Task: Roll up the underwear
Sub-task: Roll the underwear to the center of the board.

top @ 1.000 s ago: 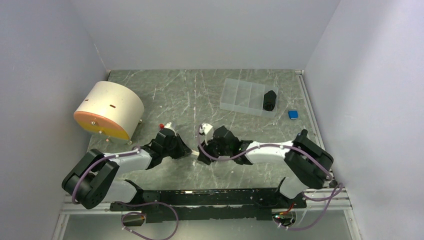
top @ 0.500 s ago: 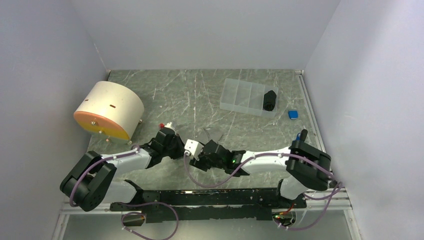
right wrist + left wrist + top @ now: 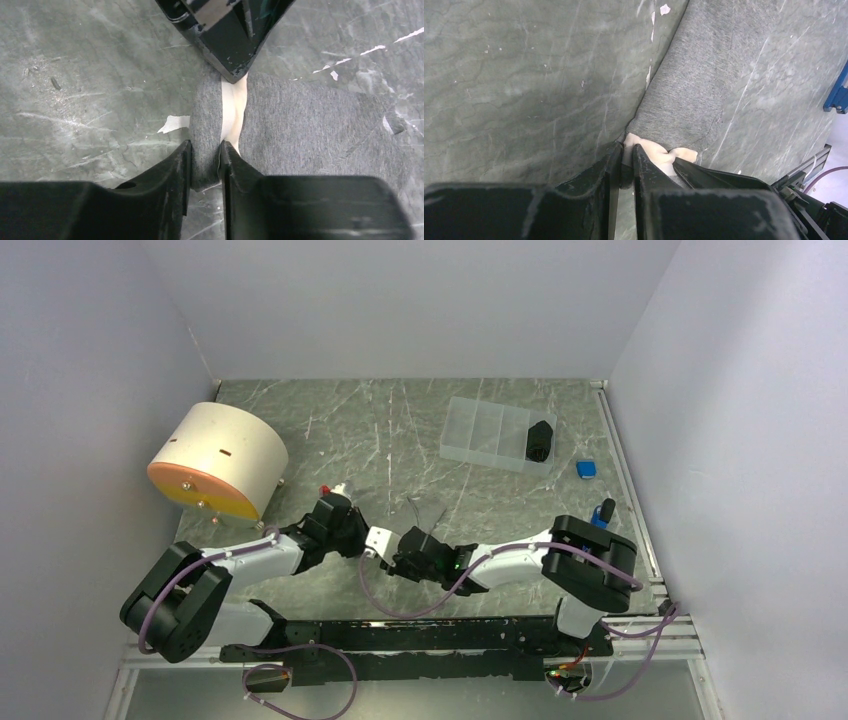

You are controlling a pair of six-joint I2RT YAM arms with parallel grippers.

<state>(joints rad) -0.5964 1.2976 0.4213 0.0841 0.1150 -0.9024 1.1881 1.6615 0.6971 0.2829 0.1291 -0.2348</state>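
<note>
Watching the grey knit underwear with the cream lining (image 3: 310, 115), spread flat on the green marbled table (image 3: 400, 430), toward the front and between the 2 arms. Hard to pick out from above, grey on green, so going by the wrist views.

Nipped at its folded edge by the left end effector (image 3: 626, 157). Nearly shut there, with only a thin layer of cloth and a peek of cream lining between the fingers.

And now clamped by the right end effector (image 3: 205, 157) too, with fingers a narrow gap apart and a ridge of grey fabric bunched between them. Facing the left one head-on, tips close together on the same fold.

Big change over the last second, all on the right side: closed in from about half open, dropped low to the table, turned to meet the left. Hardly any movement on the left meanwhile.

Meaning, most likely, 2 grips on 1 edge and the roll about to start, with nearly all the cloth lying unrolled beyond. Calls for both wrists turning together, or risks a lopsided tube.

Well back from the action: a cream cylinder with an orange face (image 3: 215, 460), plus a clear plastic divided box (image 3: 485, 433) holding a black bundle (image 3: 539, 441) in its right-end compartment, possibly a finished roll.
</note>
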